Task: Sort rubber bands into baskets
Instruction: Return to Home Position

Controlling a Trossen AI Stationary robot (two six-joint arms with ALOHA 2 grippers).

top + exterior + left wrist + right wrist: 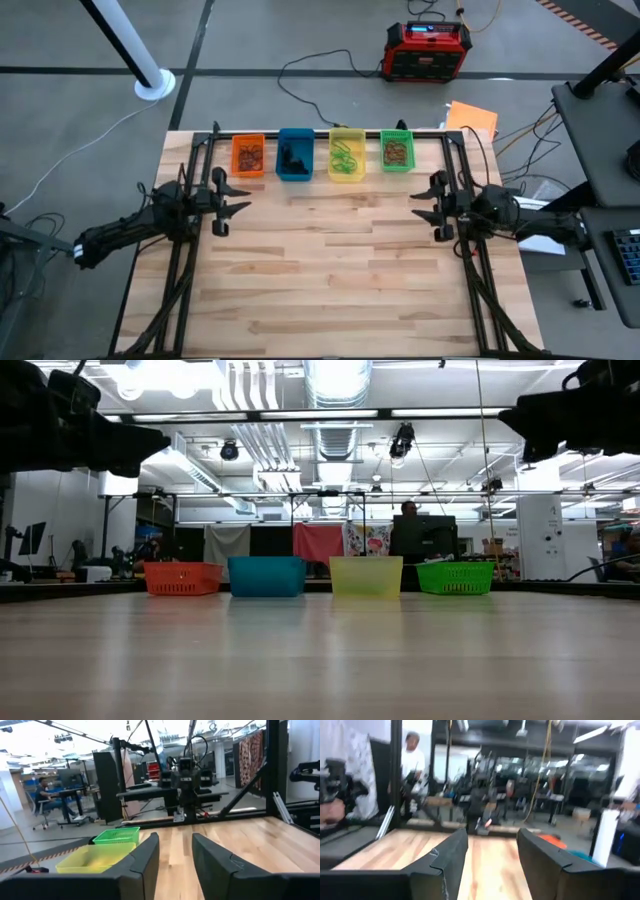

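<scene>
Rubber bands [345, 160], thin coloured loops, lay inside four small plastic baskets [295, 178] at the far edge of the wooden bench [330, 280], seemingly none loose. Left claw [238, 200] and right claw [420, 205] hung parted, empty; homing wanted slow retreats clear of baskets.

The table [340, 280] was pale wood with a banded plank pattern. Basket colours were: orange basket [248, 170], blue basket [294, 174], yellow basket [346, 176], green basket [396, 166]. The blue basket held black rubber bands [293, 156]; the yellow basket held green rubber bands [345, 160]. The box [426, 50] on the grey floor [300, 40] was red and black.
</scene>
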